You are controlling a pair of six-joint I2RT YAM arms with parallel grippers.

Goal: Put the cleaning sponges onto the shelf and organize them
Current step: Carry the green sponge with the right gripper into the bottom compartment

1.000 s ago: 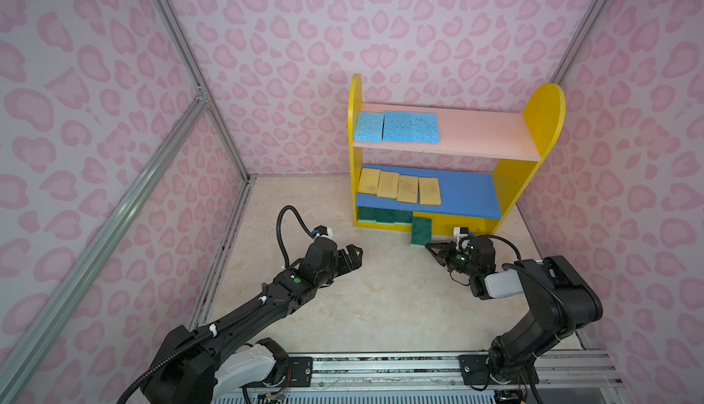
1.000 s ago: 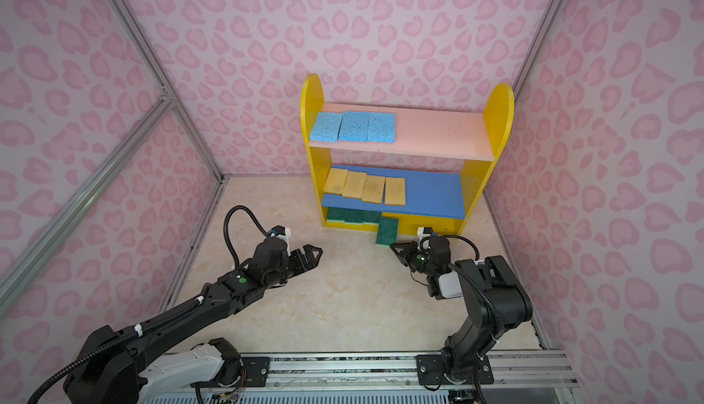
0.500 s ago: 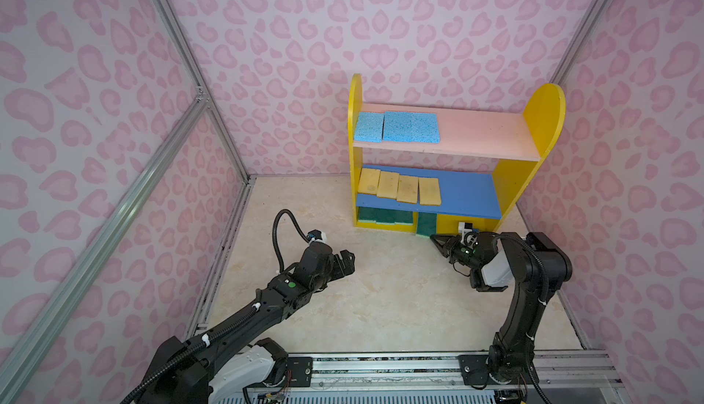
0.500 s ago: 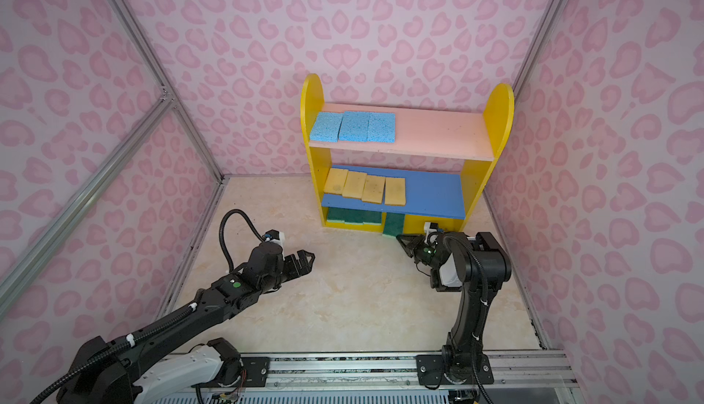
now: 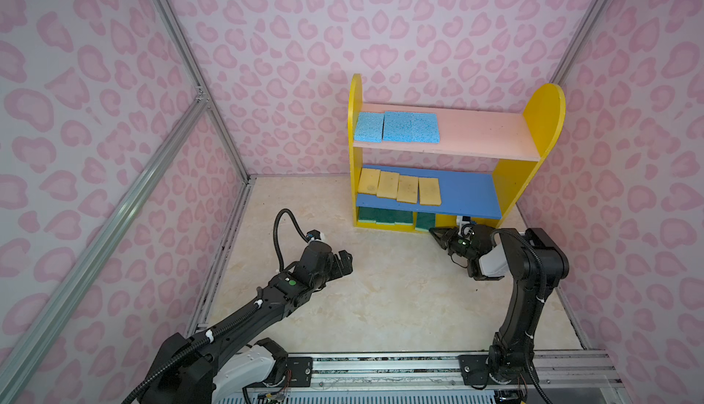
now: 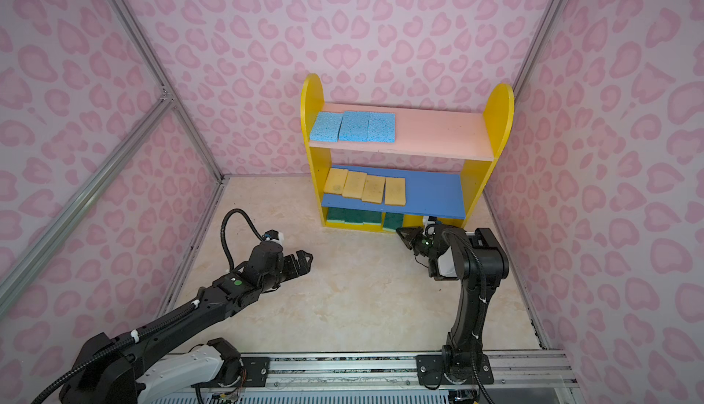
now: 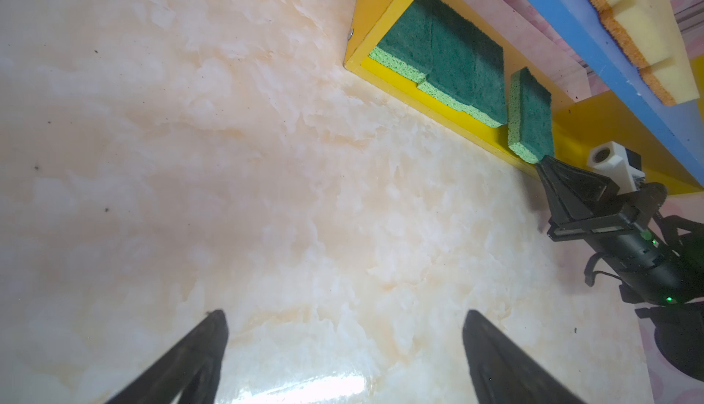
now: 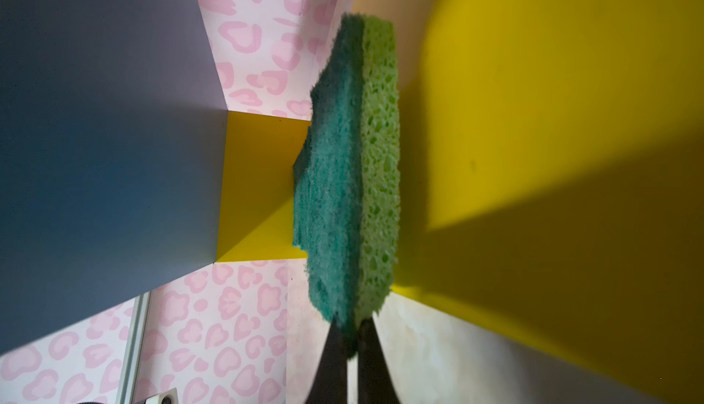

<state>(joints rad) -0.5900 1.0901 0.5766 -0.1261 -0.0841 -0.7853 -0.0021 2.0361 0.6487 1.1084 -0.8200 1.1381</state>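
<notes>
The shelf [image 5: 541, 116] stands at the back wall. Three light blue sponges [image 5: 396, 127] lie on its pink board and several pale yellow sponges [image 5: 399, 188] on its blue board. Dark green sponges [image 5: 384, 215] lie in a row at the left of the yellow base. My right gripper [image 5: 434, 232] is shut on the near end of another green sponge [image 8: 350, 173]. That green sponge [image 7: 531, 116] is inside the bottom compartment, just right of the row. My left gripper [image 7: 344, 318] hovers open and empty over the floor, left of the shelf.
Pink patterned walls close in the cell on three sides. A metal rail [image 5: 381, 364] runs along the front edge, carrying both arm bases. The right arm's elbow [image 5: 544, 253] stands raised near the right wall. The marble floor [image 5: 400, 288] lies bare between the arms.
My right gripper has pushed the green sponge from in front of the shelf into the bottom compartment, and its elbow has risen. The left gripper has drawn back slightly, still open.
</notes>
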